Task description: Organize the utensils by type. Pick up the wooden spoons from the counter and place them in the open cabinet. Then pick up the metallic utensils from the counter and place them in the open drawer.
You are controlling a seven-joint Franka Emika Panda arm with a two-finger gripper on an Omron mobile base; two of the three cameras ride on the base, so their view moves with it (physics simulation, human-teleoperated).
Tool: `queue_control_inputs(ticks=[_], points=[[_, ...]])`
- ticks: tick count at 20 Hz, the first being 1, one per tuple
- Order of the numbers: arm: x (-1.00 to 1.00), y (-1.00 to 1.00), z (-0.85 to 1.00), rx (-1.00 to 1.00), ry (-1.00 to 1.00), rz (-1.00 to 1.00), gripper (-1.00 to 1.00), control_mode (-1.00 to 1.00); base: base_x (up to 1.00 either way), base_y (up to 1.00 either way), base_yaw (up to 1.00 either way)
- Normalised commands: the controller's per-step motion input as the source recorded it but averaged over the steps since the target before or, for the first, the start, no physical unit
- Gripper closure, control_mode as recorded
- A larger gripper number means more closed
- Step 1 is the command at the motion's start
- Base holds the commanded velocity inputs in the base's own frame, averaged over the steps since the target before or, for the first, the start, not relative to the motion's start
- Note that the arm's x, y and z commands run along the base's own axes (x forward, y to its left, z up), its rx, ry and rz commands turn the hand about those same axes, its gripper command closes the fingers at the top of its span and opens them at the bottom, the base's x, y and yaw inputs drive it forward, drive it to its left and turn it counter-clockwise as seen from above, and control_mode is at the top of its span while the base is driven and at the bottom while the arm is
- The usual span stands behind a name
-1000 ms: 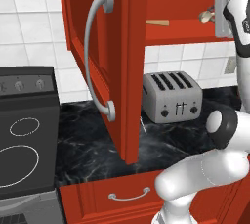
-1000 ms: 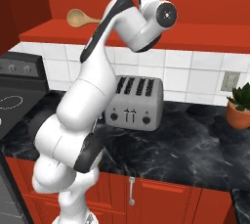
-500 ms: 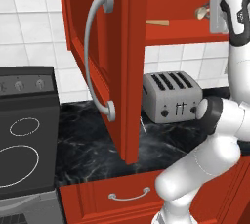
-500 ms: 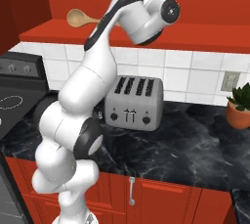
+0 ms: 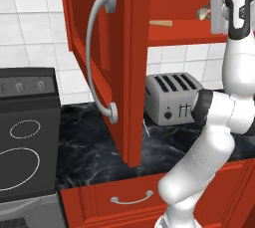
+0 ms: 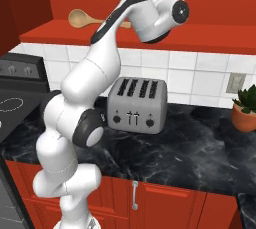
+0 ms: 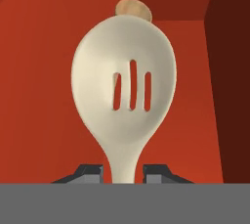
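Observation:
My gripper is shut on the neck of a pale slotted wooden spoon, held up inside the red-orange cabinet. In the left base view the gripper is at shelf height on the right, and the held spoon's bowl sticks out to its left. A second wooden spoon lies on the cabinet shelf, its tan bowl showing beyond the held one. A thin silvery sliver lies on the black counter by the toaster; I cannot tell what it is.
The cabinet door hangs open over the counter with its long grey bar handle. A silver toaster stands against the tiled wall. A stove is at the left and a potted plant at the right. A drawer front sits below the counter.
The hand with the slotted spoon has edged a little leftward along the shelf in the left base view, and the arm's elbow has shifted with it. The grip is unchanged.

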Motion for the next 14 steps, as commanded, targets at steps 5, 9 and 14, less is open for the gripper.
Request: queue_control_inputs(ticks=[5,9,14], points=[[0.2,0.0,-0.09,0.0,0.0,0.04,1.0,-1.0,0.0,0.0,0.0],[0.12,0.0,-0.13,0.0,0.0,0.04,1.0,-1.0,0.0,0.0,0.0],[0.11,0.02,-0.1,0.0,0.0,0.01,1.0,-1.0,0.0,0.0,0.0]])
